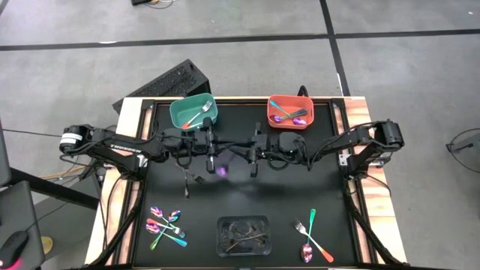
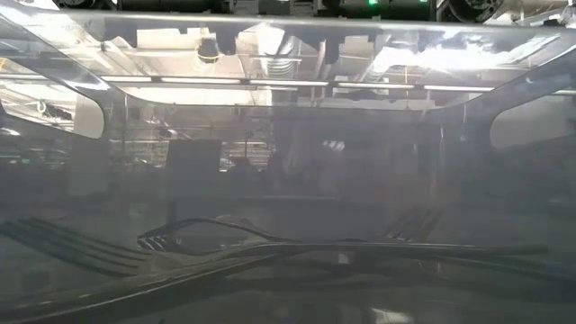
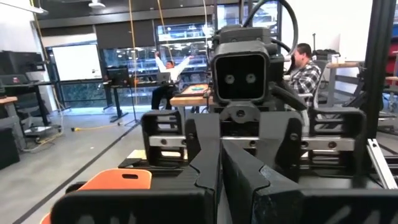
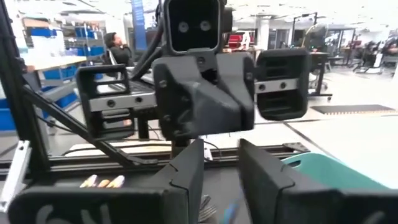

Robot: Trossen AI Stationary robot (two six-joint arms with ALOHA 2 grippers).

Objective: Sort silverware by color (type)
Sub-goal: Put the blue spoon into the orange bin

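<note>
Overhead, I am stretching both arms toward the middle of the table: my left gripper (image 1: 212,159) and right gripper (image 1: 255,159) are facing each other just beside one another, over the black mat (image 1: 247,196). A small purple piece (image 1: 221,171) is showing just beside my left fingertips; I cannot tell whether it is touching them. At the far edge a teal bin (image 1: 193,112) is holding a fork, and an orange bin (image 1: 290,111) is holding spoons. More silverware is lying near-left (image 1: 166,225) and near-right (image 1: 313,236), with a clear tray (image 1: 243,234) of grey cutlery between them.

Level with the table, I am seeing only through that tray's wall (image 2: 504,180), with grey forks (image 2: 207,238) lying inside; parts of my arms are showing along the top edge.

From my left wrist, my left gripper (image 3: 222,177) is showing its jaws pressed together, with my right arm's gripper facing me and the orange bin (image 3: 118,180) at the near left. People are sitting in the room behind.

From my right wrist, my right gripper (image 4: 221,174) is showing its jaws standing apart, with the teal bin (image 4: 323,171) beyond.
</note>
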